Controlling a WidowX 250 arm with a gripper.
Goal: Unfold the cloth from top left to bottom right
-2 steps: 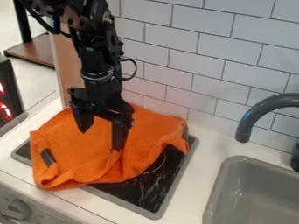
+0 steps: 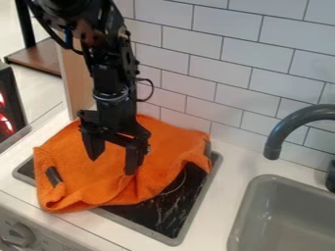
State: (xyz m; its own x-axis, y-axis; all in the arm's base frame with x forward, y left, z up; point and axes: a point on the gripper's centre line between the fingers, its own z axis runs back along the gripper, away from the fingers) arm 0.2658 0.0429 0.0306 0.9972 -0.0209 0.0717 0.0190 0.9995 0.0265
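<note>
The black gripper (image 2: pixel 112 166) hangs over the middle of the orange cloth (image 2: pixel 167 147), open, its two fingers spread apart with cloth showing between them. The tip of its right finger is at or just above a crease in the cloth; whether it touches I cannot tell. The cloth lies rumpled over the dark stovetop (image 2: pixel 160 215), covering its back and left parts, with folds along its front edge. The arm hides part of the cloth's back side.
A grey sink (image 2: pixel 252 206) with a dark curved faucet (image 2: pixel 281 132) is at the right. White tiled wall (image 2: pixel 222 73) rises behind the counter. A stove knob (image 2: pixel 21 234) shows at the lower left.
The gripper has moved down a little toward the cloth's front folds and stays open. The cloth looks the same.
</note>
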